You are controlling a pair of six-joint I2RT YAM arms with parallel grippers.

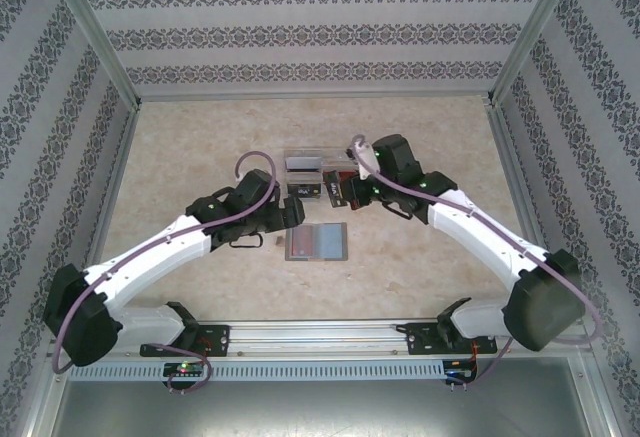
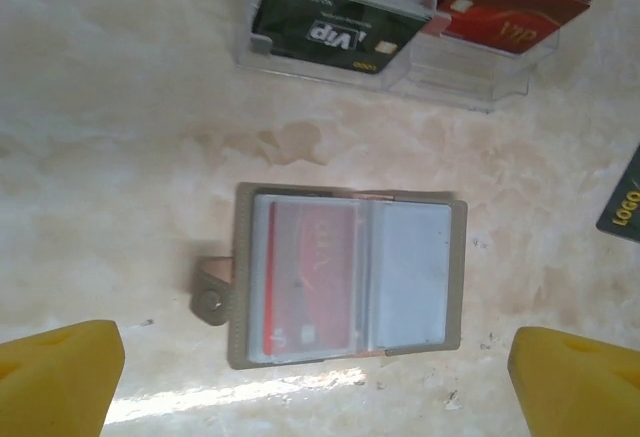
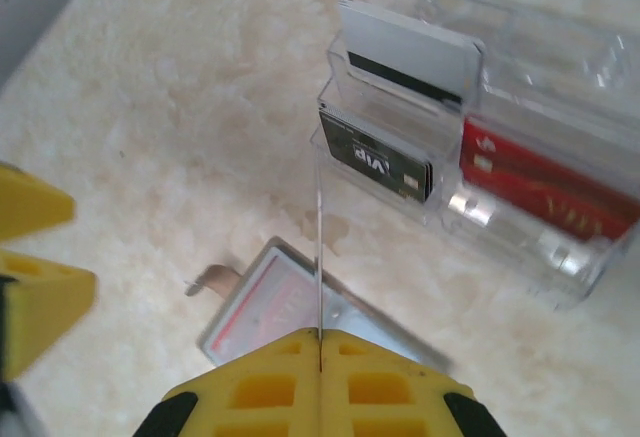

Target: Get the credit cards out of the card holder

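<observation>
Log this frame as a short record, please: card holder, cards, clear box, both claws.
card holder: open flat on the table
holder's red card: in one pocket; the other pocket looks empty
clear box: beyond the holder, several compartments
black VIP card: in one compartment
box's red card: in another compartment
left claw: open, above the holder, gripping nothing
right claw: shut on the held card, seen edge-on
</observation>
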